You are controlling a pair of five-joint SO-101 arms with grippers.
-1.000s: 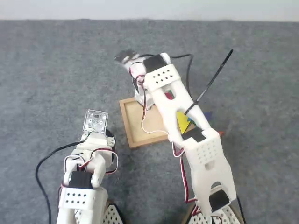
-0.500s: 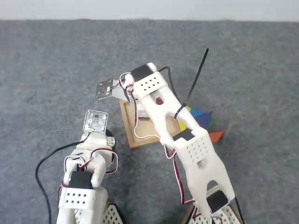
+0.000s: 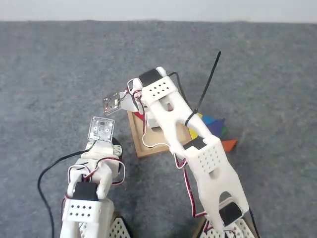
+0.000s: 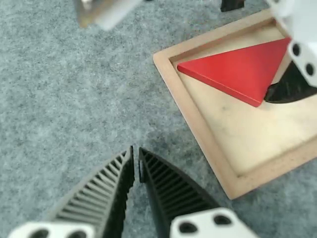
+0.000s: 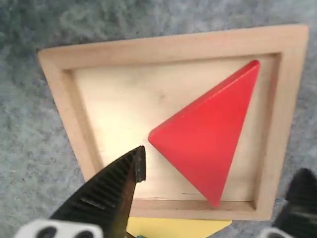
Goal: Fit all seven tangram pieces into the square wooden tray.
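Seen from above, the right arm [image 3: 168,106] reaches over the square wooden tray [image 3: 134,134], and the loose pieces [image 3: 214,126] are heaped just right of it on the bench [image 3: 59,74]. From the left wrist, the left gripper [image 4: 136,153] hangs with jaws together, near-left of the tray. From the right wrist, the right gripper [image 5: 220,173] stands with jaws wide apart over the red triangle [image 5: 208,134], which lies in the tray. One piece looks placed, so the next move calls for fetching another from the heap.

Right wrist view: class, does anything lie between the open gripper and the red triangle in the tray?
Nothing visible does. The right gripper hangs open over the wooden tray, its fingers flanking the red triangle lying inside.
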